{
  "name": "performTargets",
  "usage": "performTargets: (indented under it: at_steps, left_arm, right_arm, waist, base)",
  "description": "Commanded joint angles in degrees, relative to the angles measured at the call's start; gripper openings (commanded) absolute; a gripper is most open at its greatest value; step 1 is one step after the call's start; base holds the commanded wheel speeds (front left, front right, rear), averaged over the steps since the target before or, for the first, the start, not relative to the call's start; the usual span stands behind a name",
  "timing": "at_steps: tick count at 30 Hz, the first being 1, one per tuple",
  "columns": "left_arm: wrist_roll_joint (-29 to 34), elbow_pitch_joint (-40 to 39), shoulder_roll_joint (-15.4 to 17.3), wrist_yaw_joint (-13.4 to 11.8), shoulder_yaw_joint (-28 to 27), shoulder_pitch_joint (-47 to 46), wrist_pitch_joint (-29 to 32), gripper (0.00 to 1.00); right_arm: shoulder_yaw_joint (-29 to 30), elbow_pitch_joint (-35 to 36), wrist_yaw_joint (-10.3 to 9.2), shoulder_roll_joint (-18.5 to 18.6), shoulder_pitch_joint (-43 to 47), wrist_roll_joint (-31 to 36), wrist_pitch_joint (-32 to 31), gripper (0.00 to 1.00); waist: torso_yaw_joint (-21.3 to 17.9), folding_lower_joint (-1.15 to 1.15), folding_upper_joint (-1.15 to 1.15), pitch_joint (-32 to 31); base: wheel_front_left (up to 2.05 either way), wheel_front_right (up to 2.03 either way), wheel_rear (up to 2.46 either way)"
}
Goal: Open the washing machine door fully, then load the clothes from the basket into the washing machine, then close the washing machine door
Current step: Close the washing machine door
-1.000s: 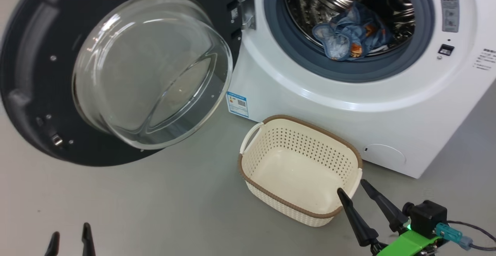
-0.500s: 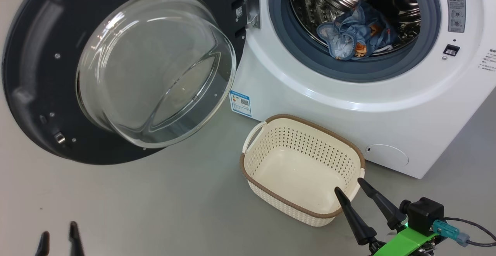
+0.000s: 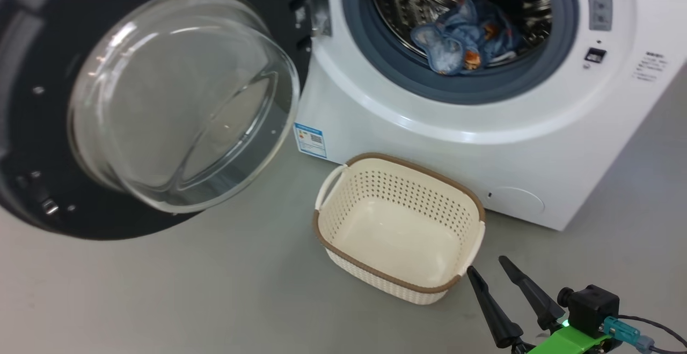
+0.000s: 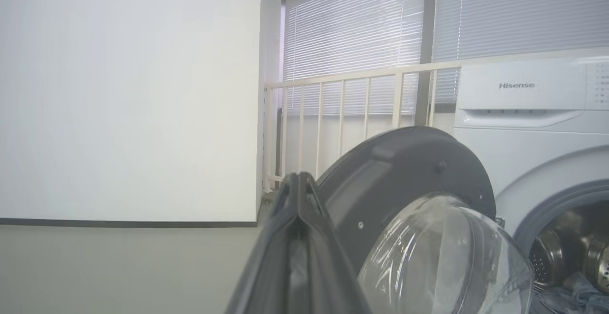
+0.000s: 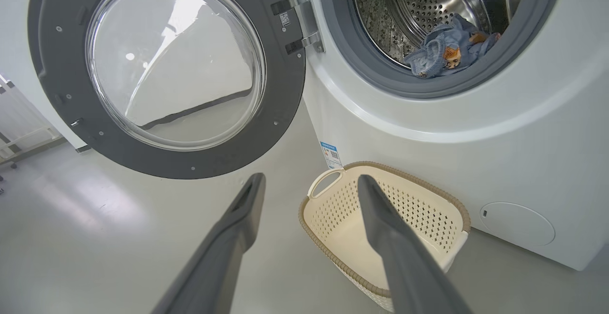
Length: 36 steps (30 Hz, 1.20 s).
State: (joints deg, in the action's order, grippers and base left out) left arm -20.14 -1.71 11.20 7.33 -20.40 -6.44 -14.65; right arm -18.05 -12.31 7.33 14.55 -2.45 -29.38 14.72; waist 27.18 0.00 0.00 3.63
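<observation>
looking from the head: basket [image 3: 408,196] empty, clothes [image 3: 456,43] in the drum [image 3: 408,0], so loading seems done; only the wide-open door [image 3: 177,102] remains. right gripper [image 3: 485,264] hangs open near the basket. left wrist: left gripper [image 4: 299,181], open a second ago, is now closed on nothing, probably to push the door; a railing [image 4: 342,95] stands behind. right wrist: basket sits low, maybe under the door's path.

Black washing machine door [image 3: 161,102] is swung wide open, L of white washing machine [image 3: 429,145]; blue printed clothes [image 3: 461,40] are heaped in drum. Cream basket [image 3: 408,193] w/ 2 handles is set upright in front
</observation>
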Motion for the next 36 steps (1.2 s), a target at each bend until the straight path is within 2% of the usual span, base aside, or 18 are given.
performTargets:
  at_steps: [1,6,12,16,19,24,27,36]
  left_arm:
    - [-3.41,-1.54,5.67,0.13,-3.05,-5.75,-0.35,0.0]
    - [-12.52,3.18,13.51,0.14,-4.71,-14.19,-0.35,0.0]
    - [-26.88,17.37,22.98,0.15,-2.85,-22.24,0.62,0.0]
    - [-36.03,26.27,29.55,0.15,-0.37,-26.48,6.35,0.0]
    - [-43.59,31.1,32.58,0.15,1.63,-29.2,13.6,0.0]
    - [-52.74,35.98,35.78,0.15,5.64,-31.49,27.18,0.0]
    - [-56.0,37.93,37.01,0.15,7.1,-32.26,32.77,0.0]
    - [-59.2,40.47,39.38,0.15,10.47,-32.21,40.9,0.0]
  right_arm:
    - [-0.81,1.62,0.16,0.17,-0.75,0.04,0.28,1.0]
    - [-0.98,1.82,0.16,0.14,-1.82,0.13,0.28,1.0]
    - [-1.52,2.0,0.16,-0.13,-3.35,0.22,0.28,1.0]
    - [-1.87,2.09,0.16,-0.13,-3.93,0.29,0.28,1.0]
    - [-1.89,2.09,0.16,-0.03,-3.96,0.31,0.28,1.0]
    - [-1.89,2.32,0.16,0.27,-4.35,0.48,0.28,1.0]
    - [-1.97,2.39,0.16,0.52,-4.86,0.52,0.28,1.0]
    - [-2.44,2.48,0.16,1.3,-6.56,0.47,0.28,1.0]
  waist:
    - [-2.58,0.0,0.0,1.87]
    - [-4.53,0.0,0.0,3.88]
    - [-6.66,0.0,0.0,5.9]
    - [-7.65,0.0,0.0,7.09]
    - [-7.9,0.0,0.0,7.8]
    - [-7.89,0.0,0.0,9.06]
    - [-7.95,0.0,0.0,9.76]
    - [-8.8,0.0,0.0,11.46]
  base:
    - [0.0,0.0,0.0]
    - [0.0,0.0,0.0]
    - [0.0,0.0,0.0]
    - [0.0,0.0,0.0]
    - [0.0,0.0,0.0]
    - [0.0,0.0,0.0]
    - [0.0,0.0,0.0]
    - [0.0,0.0,0.0]
